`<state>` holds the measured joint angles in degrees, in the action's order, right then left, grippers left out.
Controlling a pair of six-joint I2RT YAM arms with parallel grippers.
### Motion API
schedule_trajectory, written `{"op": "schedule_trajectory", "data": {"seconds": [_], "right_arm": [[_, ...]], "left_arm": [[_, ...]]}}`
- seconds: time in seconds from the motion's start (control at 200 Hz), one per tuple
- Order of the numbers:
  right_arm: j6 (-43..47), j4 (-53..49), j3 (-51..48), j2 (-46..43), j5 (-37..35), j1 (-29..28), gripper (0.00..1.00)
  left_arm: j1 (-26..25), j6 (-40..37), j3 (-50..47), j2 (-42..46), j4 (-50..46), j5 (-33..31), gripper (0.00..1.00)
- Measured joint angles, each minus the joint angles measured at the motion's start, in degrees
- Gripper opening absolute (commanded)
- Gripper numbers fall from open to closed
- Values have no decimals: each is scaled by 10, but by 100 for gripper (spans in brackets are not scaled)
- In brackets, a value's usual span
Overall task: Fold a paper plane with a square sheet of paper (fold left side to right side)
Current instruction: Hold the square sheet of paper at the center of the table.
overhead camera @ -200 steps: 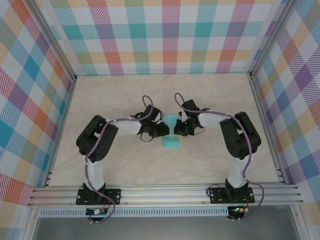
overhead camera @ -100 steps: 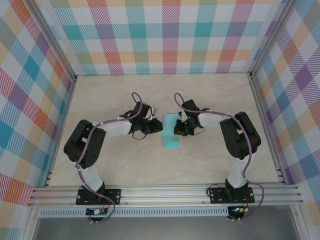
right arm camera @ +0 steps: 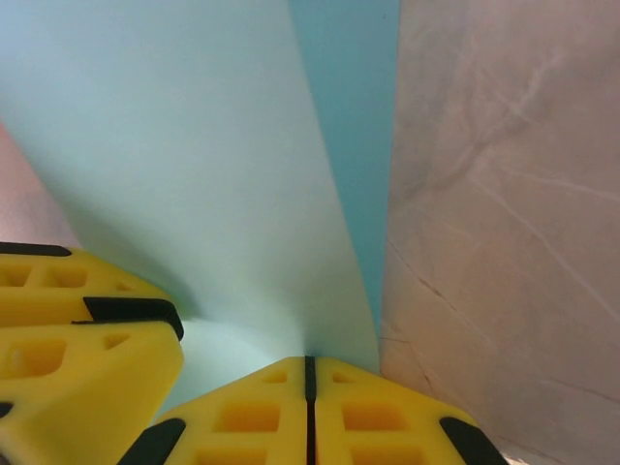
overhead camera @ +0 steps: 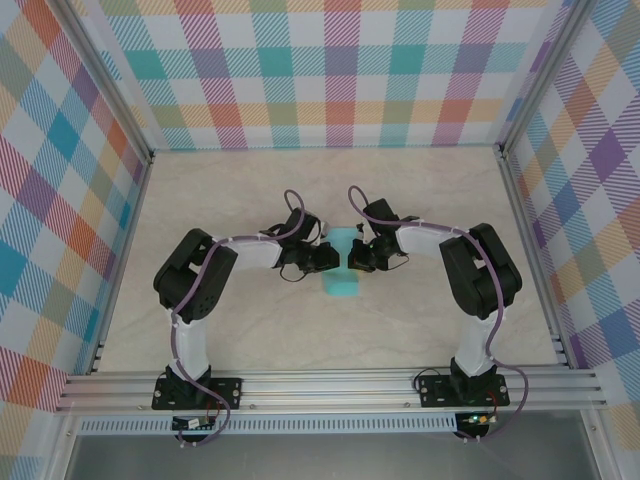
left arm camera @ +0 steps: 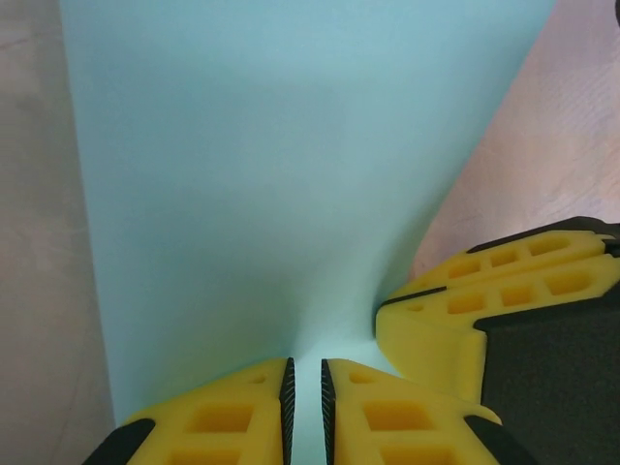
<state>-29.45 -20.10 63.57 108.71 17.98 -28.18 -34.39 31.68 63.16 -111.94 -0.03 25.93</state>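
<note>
1. Sheet (overhead camera: 343, 285): turquoise paper on the tabletop (overhead camera: 250, 330), lying between the two sets of jaws. Most of its visible length runs out past them on the arm-base side. In the right wrist view a darker strip of the same paper shows beneath the pale upper layer (right arm camera: 194, 145), so it appears at least partly doubled over.
2. Left jaws: drawn to a thin slit, with the sheet (left arm camera: 271, 174) curving up into it. They are still part open, not pinching it.
3. Right jaws: pressed together, the paper rising into the seam. They look clamped on the sheet, tip to tip with the left jaws and very near them.
4. Change: half a second ago the left jaws stood well off from the right jaws and clear of the sheet, which showed wider. They are now back at it and slightly more closed. The right jaws have not moved.
5. Meaning, as a judgement: the left jaws are back at the sheet but not holding it. The left side seems already folded over to the right jaws. No flat crease and no dart shape is visible yet.
</note>
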Motion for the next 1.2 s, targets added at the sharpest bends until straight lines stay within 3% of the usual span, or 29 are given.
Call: {"op": "schedule_trajectory", "data": {"seconds": [0.375,0.675,1.2], "right_arm": [[1,7,2,-19,33,25,8],[3,14,66,-28,53,34,6],[-1,15,140,105,73,25,6]], "left_arm": [[-5,-8,-5,0,-4,-18,17],[-8,-11,-5,0,-4,-26,17],[-8,-16,-5,1,-5,-29,17]]}}
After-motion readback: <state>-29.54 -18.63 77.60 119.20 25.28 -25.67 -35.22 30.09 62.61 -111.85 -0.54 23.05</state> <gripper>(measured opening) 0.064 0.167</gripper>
